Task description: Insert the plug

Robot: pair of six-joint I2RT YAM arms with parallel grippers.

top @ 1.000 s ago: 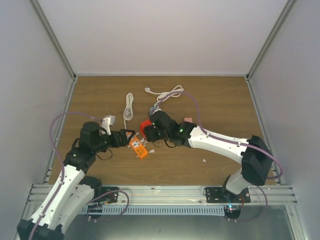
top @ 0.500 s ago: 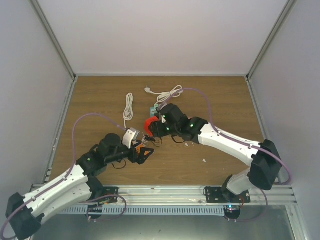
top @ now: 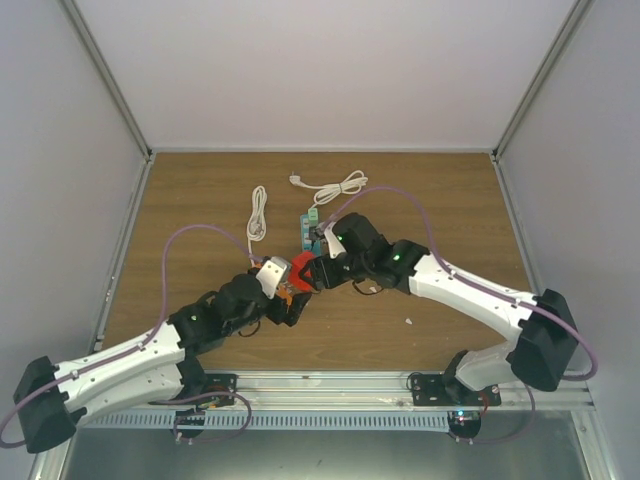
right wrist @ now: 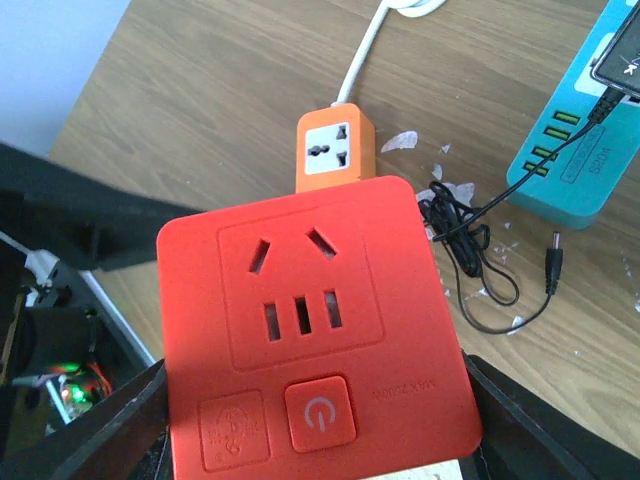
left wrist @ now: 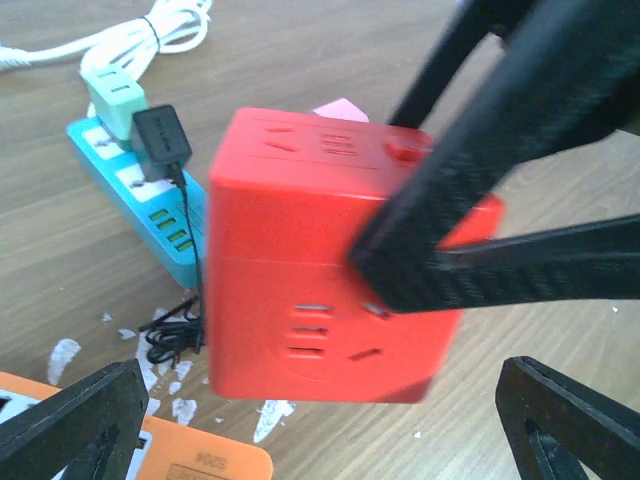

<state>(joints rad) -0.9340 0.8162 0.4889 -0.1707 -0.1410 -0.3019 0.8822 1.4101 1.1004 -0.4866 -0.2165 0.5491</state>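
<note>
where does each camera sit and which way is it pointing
Top external: above and behind the bases, looking down on the wooden table; the left arm and right arm show.
Left wrist: on the left arm, facing the red socket cube and the plug in the teal strip; open left jaws at the bottom corners.
Right wrist: on the right arm, looking down over the cube the right jaws clamp, toward the orange strip.
Shared: both wrist views show the cube and teal strip.

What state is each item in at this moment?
Red cube-shaped socket block: clamped in right gripper.
Small black charger plug: seated in teal power strip.
Orange power strip: lying flat, visible socket empty.
Left gripper: open, holding nothing.
</note>
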